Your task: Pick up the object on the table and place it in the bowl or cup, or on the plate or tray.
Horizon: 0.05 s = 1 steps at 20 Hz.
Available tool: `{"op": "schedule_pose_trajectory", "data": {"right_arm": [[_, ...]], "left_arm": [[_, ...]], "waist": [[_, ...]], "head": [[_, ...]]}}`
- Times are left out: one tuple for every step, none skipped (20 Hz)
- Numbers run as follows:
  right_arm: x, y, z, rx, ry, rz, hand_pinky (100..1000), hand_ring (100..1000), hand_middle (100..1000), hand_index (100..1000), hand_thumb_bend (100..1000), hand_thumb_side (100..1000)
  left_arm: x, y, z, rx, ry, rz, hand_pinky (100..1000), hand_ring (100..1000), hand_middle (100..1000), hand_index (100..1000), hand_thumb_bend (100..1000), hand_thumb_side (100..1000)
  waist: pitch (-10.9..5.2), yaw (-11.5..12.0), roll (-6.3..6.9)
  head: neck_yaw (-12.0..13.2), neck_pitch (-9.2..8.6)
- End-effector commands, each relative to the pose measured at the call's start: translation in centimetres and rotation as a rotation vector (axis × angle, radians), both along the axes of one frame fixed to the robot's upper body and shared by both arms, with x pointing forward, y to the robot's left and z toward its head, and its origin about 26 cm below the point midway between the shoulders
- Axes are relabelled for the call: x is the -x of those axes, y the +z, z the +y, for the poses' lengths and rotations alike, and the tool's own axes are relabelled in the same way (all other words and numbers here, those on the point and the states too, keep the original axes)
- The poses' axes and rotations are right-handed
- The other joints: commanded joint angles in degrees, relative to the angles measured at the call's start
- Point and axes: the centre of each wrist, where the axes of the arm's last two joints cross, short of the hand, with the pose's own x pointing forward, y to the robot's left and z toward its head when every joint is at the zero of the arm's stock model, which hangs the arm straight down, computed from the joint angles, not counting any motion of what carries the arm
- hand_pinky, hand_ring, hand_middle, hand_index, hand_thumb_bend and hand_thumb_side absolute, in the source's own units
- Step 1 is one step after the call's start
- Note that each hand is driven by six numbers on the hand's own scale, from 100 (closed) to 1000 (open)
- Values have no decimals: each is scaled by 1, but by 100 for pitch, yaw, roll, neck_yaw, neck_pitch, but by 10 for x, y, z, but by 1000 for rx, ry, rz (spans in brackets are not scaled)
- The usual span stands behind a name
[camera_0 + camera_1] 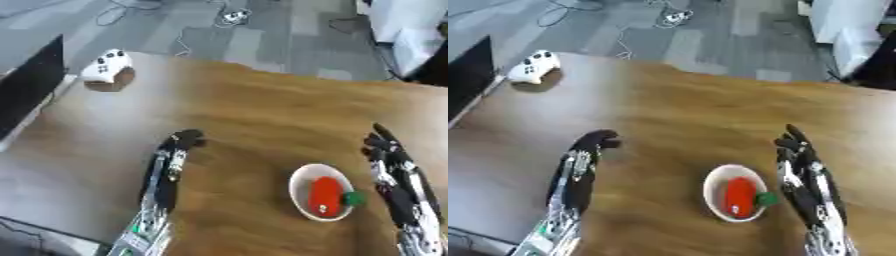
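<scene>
The small white bowl (pixel 300 197) sits on the wooden table (pixel 262 110), toward the near edge, and serves as the landmark here. Inside it lies the task's thing, a red object (pixel 325 196) with a green tip (pixel 353 199); it looks like a toy vegetable, perhaps a pepper or radish, though its exact kind cannot be made out. The red body lies lengthwise along the bowl's hollow, and the green end pokes over the bowl's right rim. Nothing else shows in the bowl. Judging from this, the placing seems already done.

The right robot hand (pixel 398 172) stands just to the right of the bowl, close to the green tip but apart from it. Its fingers are extended and point away from the robot, and it holds nothing, which fits a hand that has no further business with the object. The left robot hand (pixel 175 150) lies well to the left of the bowl, low over the table. Its fingertips are curled downward, and no object can be seen within them; it appears idle, kept clear of the bowl so as not to get in the way.

Far to the left of the bowl, near the table's far left corner, rests a white game controller (pixel 107 66), untouched.
</scene>
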Motion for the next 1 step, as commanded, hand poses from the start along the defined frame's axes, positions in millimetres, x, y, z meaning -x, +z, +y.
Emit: {"op": "schedule_pose_trajectory", "data": {"right_arm": [[0,7,4,-13,15,-24,911,1000,1000,786,100,442]], "left_arm": [[-2,5,-1,-17,-15,-24,1000,719,684,734,420,835]], "waist": [[-80,-8,2]], "head": [[-55,-69]]}}
